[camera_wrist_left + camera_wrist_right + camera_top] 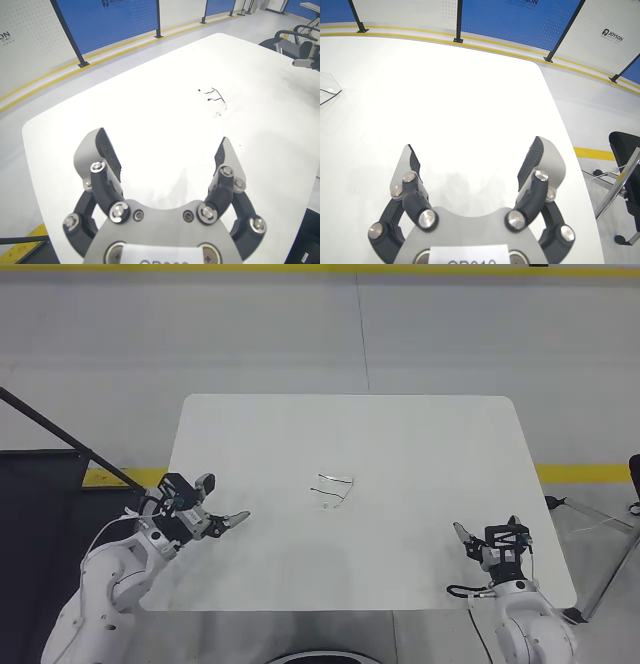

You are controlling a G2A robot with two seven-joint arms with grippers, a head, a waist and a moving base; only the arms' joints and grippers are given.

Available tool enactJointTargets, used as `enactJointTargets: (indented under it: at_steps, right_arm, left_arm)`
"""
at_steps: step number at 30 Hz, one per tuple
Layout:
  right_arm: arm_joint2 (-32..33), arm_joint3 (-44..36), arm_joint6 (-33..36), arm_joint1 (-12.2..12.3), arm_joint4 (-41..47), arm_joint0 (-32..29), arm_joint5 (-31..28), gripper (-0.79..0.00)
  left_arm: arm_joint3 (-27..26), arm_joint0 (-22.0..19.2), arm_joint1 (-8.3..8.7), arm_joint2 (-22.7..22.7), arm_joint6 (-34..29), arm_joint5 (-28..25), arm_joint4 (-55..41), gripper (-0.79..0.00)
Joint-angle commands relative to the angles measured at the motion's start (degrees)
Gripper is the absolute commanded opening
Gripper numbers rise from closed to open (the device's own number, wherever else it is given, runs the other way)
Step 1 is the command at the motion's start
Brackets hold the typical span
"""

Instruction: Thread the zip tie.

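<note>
Judging from here, I've not started: the black zip tie (335, 490) lies mid-table, well apart from both grippers and too thin to tell if it's looped. My left gripper (222, 502) and right gripper (488, 532) hover spread and empty over the white table (300, 424). Around it are grey floor, a yellow floor line (590, 473) and blue panels (505, 20).

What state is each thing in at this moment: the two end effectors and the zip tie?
left end effector: open, empty, over the left side of the table.
right end effector: open, empty, over the table's near right corner.
zip tie: lying near the table's middle, ends free, gripped by neither arm.
</note>
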Motion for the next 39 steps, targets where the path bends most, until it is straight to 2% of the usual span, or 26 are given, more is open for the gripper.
enactJointTargets:
  at_steps: [1,9,14,31,36,39]
  right_arm:
    - [0.00,0.00,0.00,0.00,0.00,0.00,0.00,0.000]
    - [0.00,0.00,0.00,0.00,0.00,0.00,0.00,0.000]
    - [0.00,0.00,0.00,0.00,0.00,0.00,0.00,0.000]
    - [0.00,0.00,0.00,0.00,0.00,0.00,0.00,0.000]
    - [0.00,0.00,0.00,0.00,0.00,0.00,0.00,0.000]
    - [0.00,0.00,0.00,0.00,0.00,0.00,0.00,0.000]
  left_arm:
    - [-0.30,-0.89,0.05,0.46,-0.94,0.69,0.38,0.000]
    - [2.25,-6.89,0.49,3.75,0.14,-1.79,7.60,0.000]
    - [3.43,-9.35,0.92,6.38,4.33,-5.93,14.47,0.000]
    - [3.13,-10.20,1.03,7.60,5.33,-5.96,16.44,0.000]
    - [4.47,-11.85,1.32,9.02,11.04,-3.78,22.98,0.000]
    - [5.37,-12.57,1.73,9.36,16.23,-5.37,25.97,0.000]
